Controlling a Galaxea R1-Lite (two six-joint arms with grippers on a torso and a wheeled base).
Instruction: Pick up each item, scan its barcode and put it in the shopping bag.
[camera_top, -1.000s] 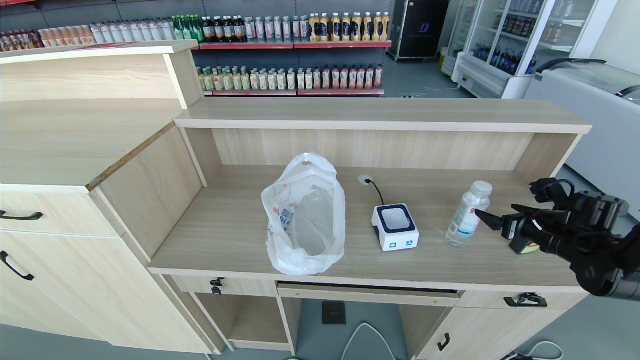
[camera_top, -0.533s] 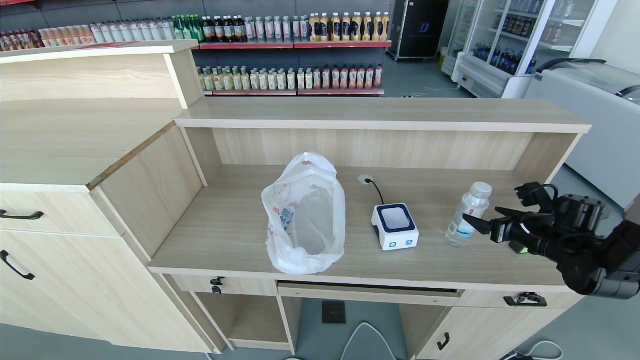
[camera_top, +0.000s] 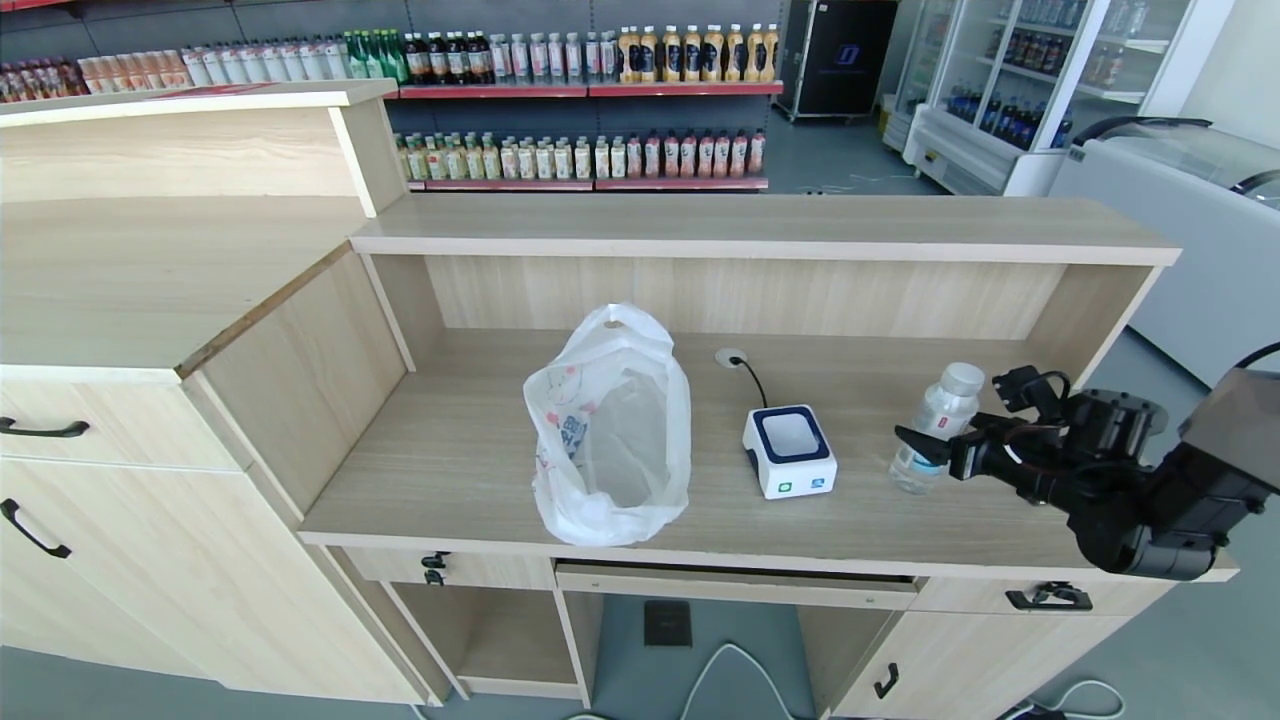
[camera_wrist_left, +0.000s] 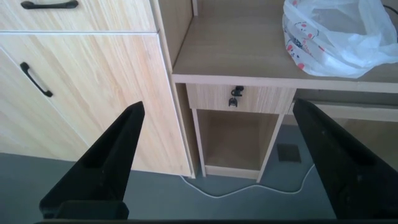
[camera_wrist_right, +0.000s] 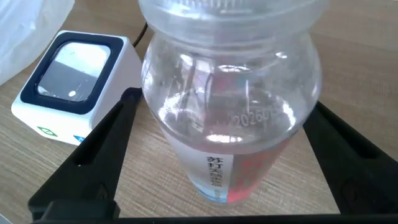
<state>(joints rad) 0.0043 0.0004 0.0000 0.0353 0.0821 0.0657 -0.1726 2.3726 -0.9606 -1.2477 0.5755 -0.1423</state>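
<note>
Right wrist view: the bottle (camera_wrist_right: 230, 143) stands upright on the wooden counter (camera_wrist_right: 155, 186) in the middle of the frame. The right gripper (camera_wrist_right: 224, 102) has its jaws apart, one dark finger on each side of the bottle's lower body. Neither finger clearly presses the plastic, so I judge this to be the approach before the grasp. The low, level approach suits a tall clear bottle: closing around the body should hold it upright. The label is low on the side facing this camera, which may decide how the bottle must be turned for scanning.

The scanner (camera_wrist_right: 74, 81) sits at the upper left of this frame, just beside the bottle, with its glass window facing up. The bottle would likely have to be held label-down above it.

In the head view, the shopping bag (camera_top: 610, 430) stands at centre frame, left of the scanner. Its mouth gapes open, ready to take a dropped item.

In the left wrist view, the left gripper (camera_wrist_left: 217, 106) has its jaws wide apart and holds nothing. It hangs low in front of the cabinet, with the bag's bottom at the upper right, well away from the work.
</note>
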